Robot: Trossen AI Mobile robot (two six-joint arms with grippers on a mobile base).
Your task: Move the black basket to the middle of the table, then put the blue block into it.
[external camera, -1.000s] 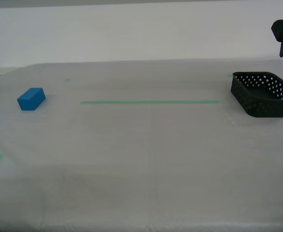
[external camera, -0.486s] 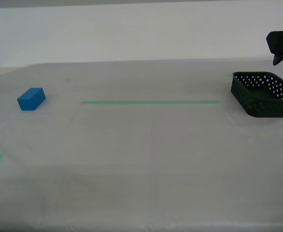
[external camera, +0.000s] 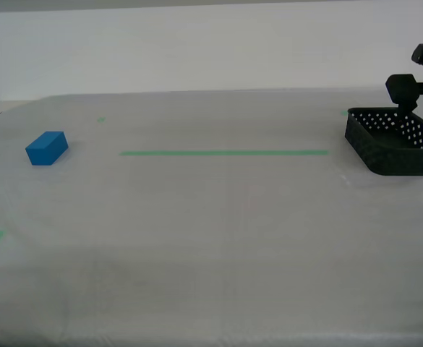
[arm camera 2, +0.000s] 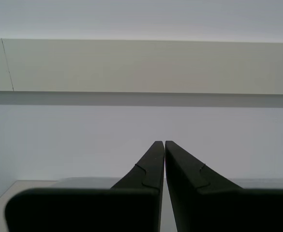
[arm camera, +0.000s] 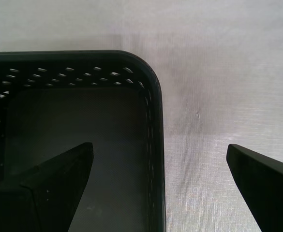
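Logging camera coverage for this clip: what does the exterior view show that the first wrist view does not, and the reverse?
Only the exterior view shows the blue block near its left, the long green tape line and the whole black basket. Only the first wrist view shows my first gripper open, one finger inside the basket and one outside, its wall between them. Both show the basket, the gripper over it and the table.
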